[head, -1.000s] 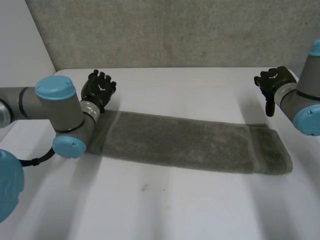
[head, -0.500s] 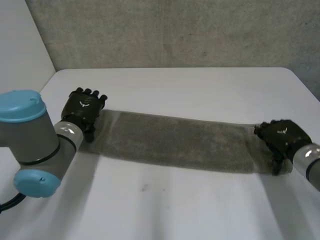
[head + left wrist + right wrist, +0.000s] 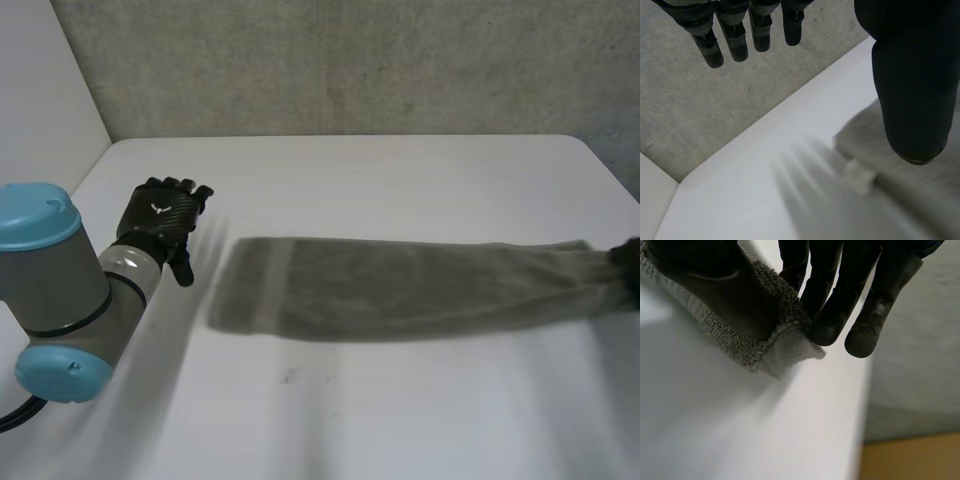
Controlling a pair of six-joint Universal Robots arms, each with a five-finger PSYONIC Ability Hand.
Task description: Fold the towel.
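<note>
A long grey towel (image 3: 400, 288) lies stretched across the white table (image 3: 380, 170) in the head view, its right end lifted off the surface. My right hand (image 3: 630, 265) is at that right end, at the table's right side. In the right wrist view its thumb (image 3: 715, 290) and fingers (image 3: 827, 300) pinch the towel's end (image 3: 775, 345). My left hand (image 3: 165, 215) hovers just left of the towel's left end, apart from it. In the left wrist view its fingers (image 3: 735, 35) are straight and its thumb (image 3: 912, 85) stands over the towel's left end (image 3: 900, 175).
A grey wall (image 3: 350, 65) runs behind the table. The table's right edge (image 3: 865, 405) lies just beyond my right hand, with a drop to the floor past it.
My right hand came down onto the towel's right end, closed on it and pulled it right and up. The whole towel slid rightward, away from my left hand, which drew back a little.
</note>
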